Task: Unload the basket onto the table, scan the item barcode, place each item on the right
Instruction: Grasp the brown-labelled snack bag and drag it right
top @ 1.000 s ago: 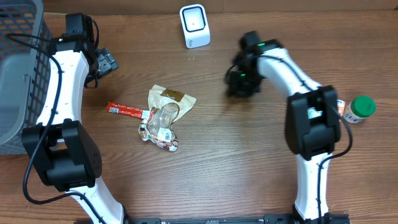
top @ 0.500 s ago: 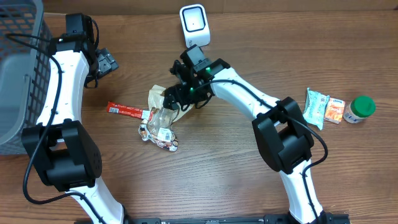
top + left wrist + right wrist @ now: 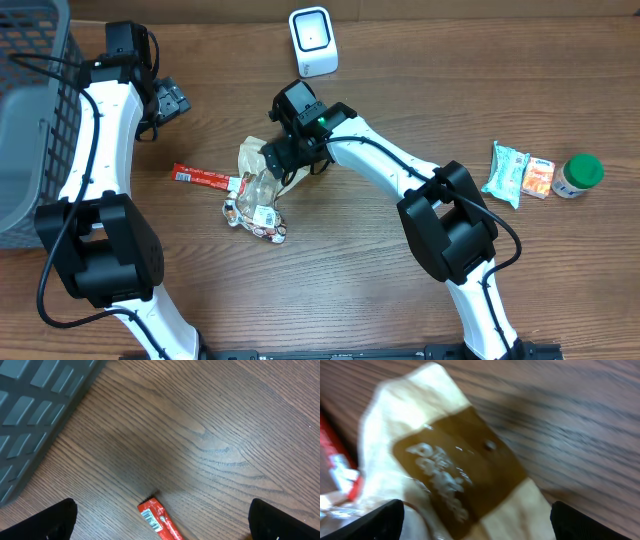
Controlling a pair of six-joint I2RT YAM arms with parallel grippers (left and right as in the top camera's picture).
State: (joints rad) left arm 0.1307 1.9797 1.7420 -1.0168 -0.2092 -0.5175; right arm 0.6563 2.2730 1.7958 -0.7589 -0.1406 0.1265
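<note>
Since one second ago, the right arm has swung from the right half of the brown wooden table (image 3: 350,285) to the pile at its centre, uncovering the packets beside the bottle. Its right gripper (image 3: 289,158) now hovers over the cream-and-brown plastic pouch (image 3: 254,152). In the right wrist view its fingers (image 3: 375,521) stand far apart at the frame's lower corners, with the pouch lying flat beneath them and nothing clasped.

The pouch lies mid-table, in front of the white box-shaped barcode scanner (image 3: 313,42) and apart from it. Its near end overlaps a clear crinkled packet (image 3: 258,208). A red snack-bar wrapper (image 3: 203,178) lies against the pile's left side.

The left gripper (image 3: 169,100) hangs beside the grey mesh basket (image 3: 30,60). Its fingers (image 3: 50,521) are spread wide and empty above bare wood, with the barcoded end of the red wrapper below them.

At far right a pale green packet (image 3: 505,170), an orange packet (image 3: 539,178) and a white bottle with a green cap (image 3: 578,174) lie side by side.
</note>
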